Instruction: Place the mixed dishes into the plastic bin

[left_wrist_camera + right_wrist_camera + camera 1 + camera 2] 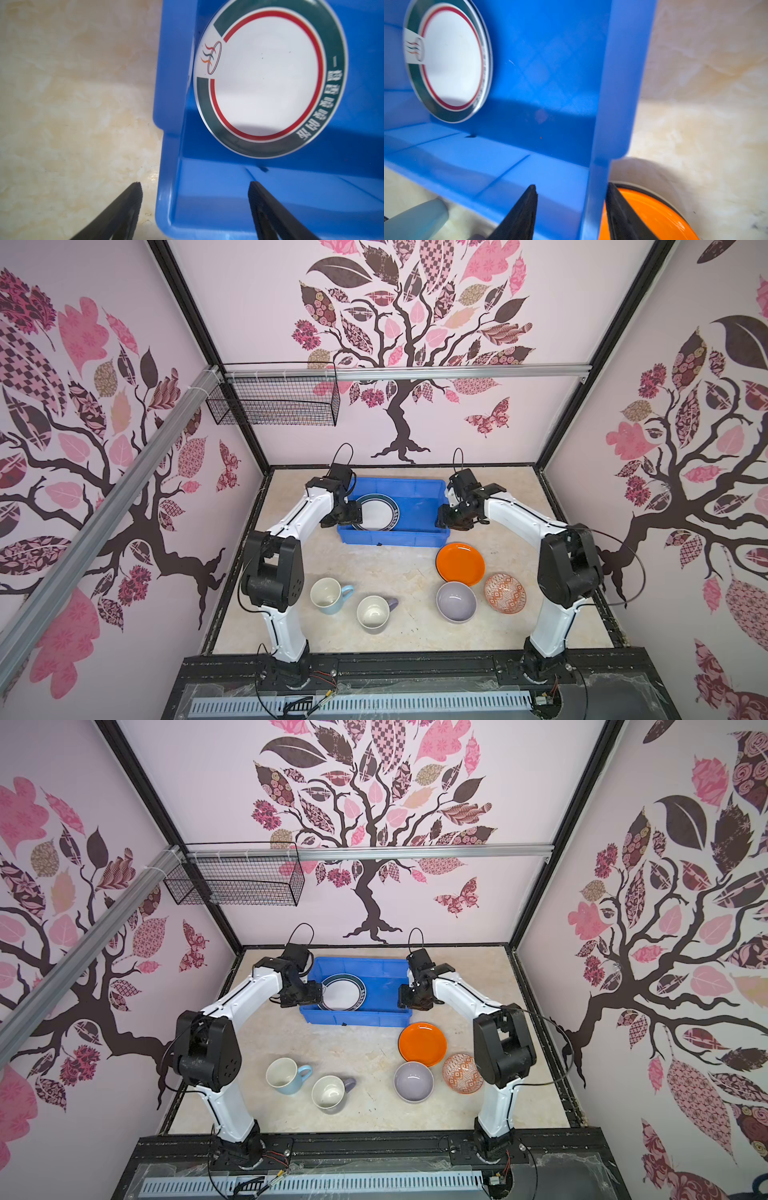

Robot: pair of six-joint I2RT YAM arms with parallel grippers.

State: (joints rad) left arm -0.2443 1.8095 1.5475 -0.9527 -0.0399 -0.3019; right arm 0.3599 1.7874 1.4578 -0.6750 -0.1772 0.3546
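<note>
Grippers stand released: left gripper (195, 185) straddles the nine o'clock wall of the plastic bin (392, 539), right gripper (572, 186) the three o'clock wall. The dark-rimmed plate (376, 512) sits inside at nine o'clock; the orange plate (460, 564) outside at five o'clock.

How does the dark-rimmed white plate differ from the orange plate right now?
Place: the dark-rimmed white plate lies inside the blue bin; the orange plate sits on the table, just outside the bin's near right corner.
Look: the dark-rimmed white plate has a white centre, a red ring and a dark green band; the orange plate is plain orange.
Both are round and face up.
</note>
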